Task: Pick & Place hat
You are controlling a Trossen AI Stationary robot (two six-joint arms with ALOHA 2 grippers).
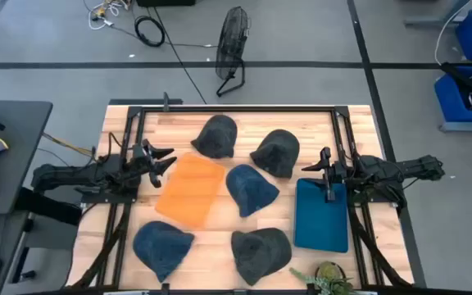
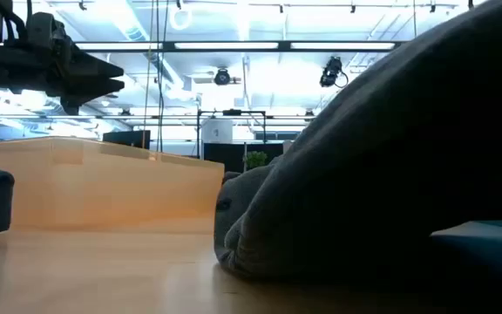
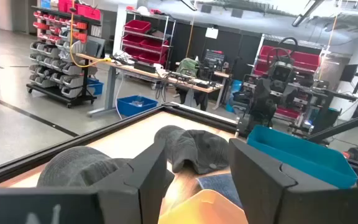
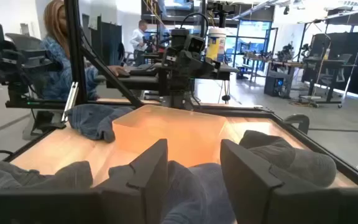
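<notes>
Five soft hats lie on the wooden table with their brims down. In the high view two dark grey hats [image 1: 217,135] [image 1: 276,152] lie at the far side, a blue hat [image 1: 251,188] in the middle, and another blue hat [image 1: 162,248] and a grey hat [image 1: 260,254] at the near edge. An orange bin [image 1: 191,188] sits left of centre and a teal bin [image 1: 321,215] on the right. My left gripper [image 1: 164,160] hovers open at the orange bin's far left corner. My right gripper [image 1: 314,166] hovers open above the teal bin's far edge. Both point toward the table's middle.
A small potted plant [image 1: 326,279] stands at the near edge beside the teal bin. A black frame [image 1: 236,107] runs round the table's sides. In the low view the near grey hat [image 2: 390,174] fills the right half. A person [image 4: 58,56] sits beyond the table's left side.
</notes>
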